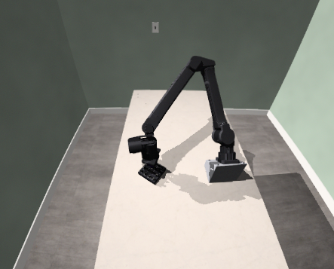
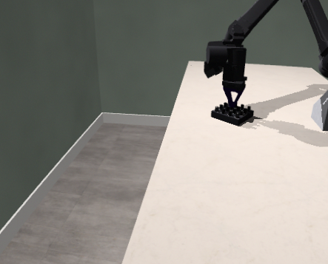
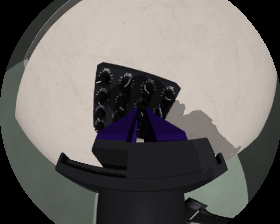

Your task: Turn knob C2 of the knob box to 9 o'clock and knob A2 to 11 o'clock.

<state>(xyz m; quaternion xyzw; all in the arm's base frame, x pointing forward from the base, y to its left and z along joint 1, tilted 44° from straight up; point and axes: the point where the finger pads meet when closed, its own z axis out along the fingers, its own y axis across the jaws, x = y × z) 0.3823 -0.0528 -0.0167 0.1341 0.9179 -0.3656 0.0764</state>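
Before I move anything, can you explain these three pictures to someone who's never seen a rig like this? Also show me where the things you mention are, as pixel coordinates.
The machine is one black jointed arm (image 1: 172, 92) (image 2: 265, 9), standing on a table (image 1: 191, 230) (image 2: 246, 188) (image 3: 200, 55). The top picture looks down from high up; the exterior one looks from lower and closer. The wrist picture looks past the purple fingers of the end effector (image 1: 152, 165) (image 2: 232, 104) (image 3: 141, 107). On the table lies a black knob box (image 1: 147, 177) (image 2: 226, 118) (image 3: 113, 70) with rows of small knobs. The fingers reach down among them and appear closed on one knob (image 3: 142, 111); I can't tell which one.
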